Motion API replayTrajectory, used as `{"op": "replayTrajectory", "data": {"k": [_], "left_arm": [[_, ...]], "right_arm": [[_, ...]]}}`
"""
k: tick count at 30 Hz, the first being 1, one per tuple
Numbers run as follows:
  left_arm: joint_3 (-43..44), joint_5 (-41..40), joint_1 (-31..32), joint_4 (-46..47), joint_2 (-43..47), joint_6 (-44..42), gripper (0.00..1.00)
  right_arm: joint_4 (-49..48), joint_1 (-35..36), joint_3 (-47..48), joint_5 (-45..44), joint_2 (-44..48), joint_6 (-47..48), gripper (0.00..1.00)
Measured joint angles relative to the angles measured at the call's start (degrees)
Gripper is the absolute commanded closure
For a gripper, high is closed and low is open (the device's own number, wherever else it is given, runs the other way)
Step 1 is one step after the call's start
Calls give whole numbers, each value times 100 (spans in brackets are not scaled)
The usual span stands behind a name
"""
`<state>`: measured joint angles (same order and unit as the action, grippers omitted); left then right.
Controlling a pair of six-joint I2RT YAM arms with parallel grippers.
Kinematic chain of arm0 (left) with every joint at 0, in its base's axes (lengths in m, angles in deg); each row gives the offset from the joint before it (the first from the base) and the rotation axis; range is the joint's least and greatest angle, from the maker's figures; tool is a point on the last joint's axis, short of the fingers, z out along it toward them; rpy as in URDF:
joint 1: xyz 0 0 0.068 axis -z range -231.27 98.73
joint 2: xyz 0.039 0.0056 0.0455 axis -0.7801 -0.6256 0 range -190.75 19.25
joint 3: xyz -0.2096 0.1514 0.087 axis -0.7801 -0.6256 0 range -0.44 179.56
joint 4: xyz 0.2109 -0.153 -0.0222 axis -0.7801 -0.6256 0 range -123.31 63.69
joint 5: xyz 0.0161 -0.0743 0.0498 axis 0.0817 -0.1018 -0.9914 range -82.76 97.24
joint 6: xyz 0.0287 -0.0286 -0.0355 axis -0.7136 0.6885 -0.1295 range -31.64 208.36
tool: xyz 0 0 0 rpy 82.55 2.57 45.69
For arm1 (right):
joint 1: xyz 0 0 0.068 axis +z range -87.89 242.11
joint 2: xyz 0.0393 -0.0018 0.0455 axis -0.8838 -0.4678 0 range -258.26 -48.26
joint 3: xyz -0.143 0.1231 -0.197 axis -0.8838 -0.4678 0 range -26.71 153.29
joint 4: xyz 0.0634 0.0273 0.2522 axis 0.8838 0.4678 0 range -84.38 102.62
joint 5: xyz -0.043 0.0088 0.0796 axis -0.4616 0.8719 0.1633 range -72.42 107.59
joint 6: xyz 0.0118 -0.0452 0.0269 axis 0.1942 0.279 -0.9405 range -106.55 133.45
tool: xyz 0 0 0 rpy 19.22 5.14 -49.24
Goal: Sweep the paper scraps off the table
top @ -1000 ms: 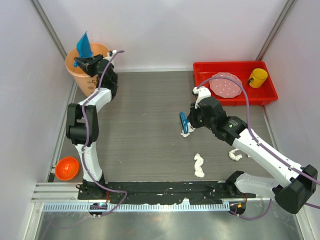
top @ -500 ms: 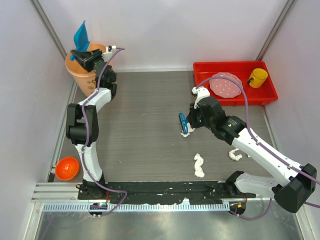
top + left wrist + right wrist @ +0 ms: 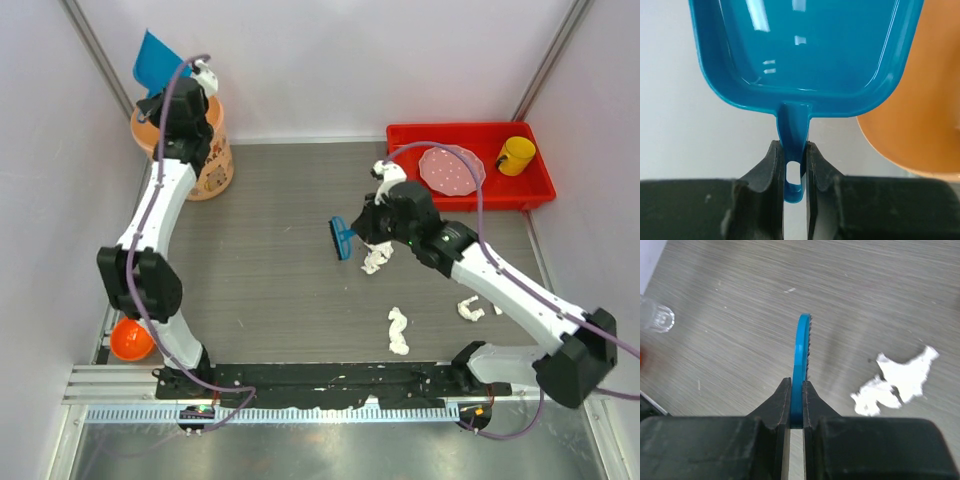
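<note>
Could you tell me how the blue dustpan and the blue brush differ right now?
The dustpan is a broad shallow scoop; the brush is narrow, seen edge-on. The dustpan is held high near the orange bin; the brush is mid-table near a paper scrap. Both are blue and gripped.

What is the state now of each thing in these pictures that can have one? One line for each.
left gripper, shut on the handle of the dustpan
dustpan, held up beside the orange bin, no paper visible inside
right gripper, shut on the brush
brush, held, apart from the nearest scrap
paper scraps, three lying unswept on the table
yellow mug, upright in the red tray
</note>
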<state>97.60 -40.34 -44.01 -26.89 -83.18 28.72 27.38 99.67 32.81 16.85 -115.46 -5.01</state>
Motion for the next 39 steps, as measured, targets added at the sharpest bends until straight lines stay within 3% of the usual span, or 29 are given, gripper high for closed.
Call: {"op": "replayTrajectory", "data": {"k": [5,12,18,24,28,33,36,39], "left_arm": [[581,979,-42,-2015,901,2085,100],[568,2859,-221,-3571,1432,3552,100],[-227,4454,-107,-4345,1729,4105,100],[-1493,4911,789,-4686,2214,4041,100],[-2155,5158,1421,-4809,2341,3882,100],[-2465,5390,1486,-4863,2343,3860,100],[-2649,5497,1537,-4900,2332,3814,100],[-2938,5530,1786,-4903,2247,3700,100]], "right_arm": [[-507,-337,540,682,-1193,-343,99],[-516,-1215,302,964,-1617,-682,99],[-188,-1416,-238,557,-1473,-645,99],[474,-1519,-409,483,-422,-481,99],[935,-1519,245,938,214,-302,99],[2052,-1493,1858,-728,223,435,99],[2688,-1504,1954,-2013,98,800,99],[3193,-1547,1464,-3324,-125,1027,99]]}}
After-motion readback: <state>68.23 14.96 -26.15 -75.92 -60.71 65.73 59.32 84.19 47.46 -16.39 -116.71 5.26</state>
